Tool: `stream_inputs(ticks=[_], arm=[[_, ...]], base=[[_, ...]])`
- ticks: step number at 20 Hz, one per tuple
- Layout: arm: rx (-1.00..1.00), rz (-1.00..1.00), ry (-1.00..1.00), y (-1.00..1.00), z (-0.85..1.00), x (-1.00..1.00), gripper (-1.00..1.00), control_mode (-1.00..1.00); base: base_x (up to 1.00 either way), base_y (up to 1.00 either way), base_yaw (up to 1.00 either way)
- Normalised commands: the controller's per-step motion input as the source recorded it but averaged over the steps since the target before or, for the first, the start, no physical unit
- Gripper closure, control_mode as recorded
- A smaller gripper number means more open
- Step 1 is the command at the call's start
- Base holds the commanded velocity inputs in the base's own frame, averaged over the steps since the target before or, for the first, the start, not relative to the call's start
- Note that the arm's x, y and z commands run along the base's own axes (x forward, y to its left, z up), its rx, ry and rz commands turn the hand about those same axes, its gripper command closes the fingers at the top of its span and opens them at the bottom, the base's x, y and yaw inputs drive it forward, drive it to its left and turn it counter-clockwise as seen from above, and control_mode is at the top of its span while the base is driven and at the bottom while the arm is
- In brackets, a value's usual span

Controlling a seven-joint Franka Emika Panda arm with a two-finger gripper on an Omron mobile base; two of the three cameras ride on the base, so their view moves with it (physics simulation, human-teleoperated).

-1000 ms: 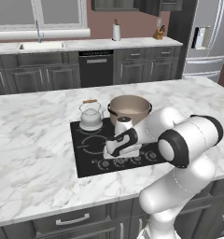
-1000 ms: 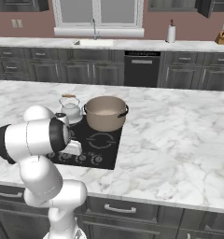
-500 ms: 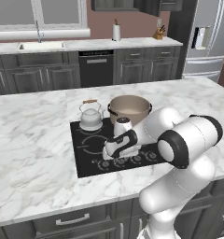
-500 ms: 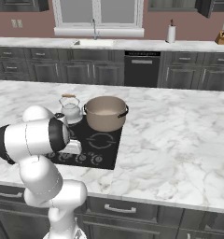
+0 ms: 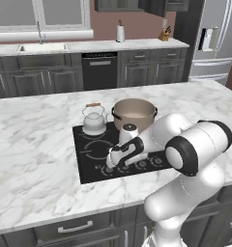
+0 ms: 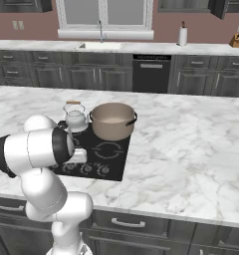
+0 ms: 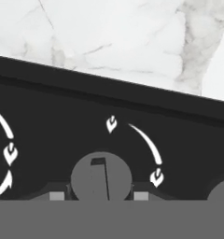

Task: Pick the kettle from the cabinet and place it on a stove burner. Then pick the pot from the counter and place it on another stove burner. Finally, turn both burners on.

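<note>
The kettle (image 5: 94, 120) (image 6: 74, 118) stands upright on the back left burner of the black cooktop (image 5: 87, 169) (image 6: 117, 153). The beige pot (image 5: 135, 115) (image 6: 113, 121) sits on the back right burner beside it. My gripper (image 5: 110, 163) (image 7: 99, 196) is low over the knob row at the cooktop's front edge. In the hand view a round grey knob (image 7: 101, 178) sits between the two fingertips (image 7: 57, 196), which flank it closely on both sides. White flame marks and an arc surround the knob. In the right base view my arm hides the fingers.
The marble counter (image 5: 36, 159) (image 6: 191, 149) spreads wide to both sides of the cooktop. Far behind are a sink (image 5: 43, 47), a dishwasher (image 5: 100, 70), a paper-towel roll (image 5: 120, 33), a knife block (image 5: 163, 34) and a fridge (image 5: 212, 41).
The hand has stayed at the knob row with only a slight shift. Kettle and pot have not moved.
</note>
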Motion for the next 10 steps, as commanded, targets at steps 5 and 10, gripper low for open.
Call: stream_inputs(ticks=[5,10], arm=[[0.0,0.27,-0.08,0.0,-0.38,-0.01,1.0,-1.0],[0.0,0.26,-0.07,0.0,-0.43,0.0,1.0,-1.0]], base=[[0.0,0.0,0.0],[0.0,0.0,0.0]])
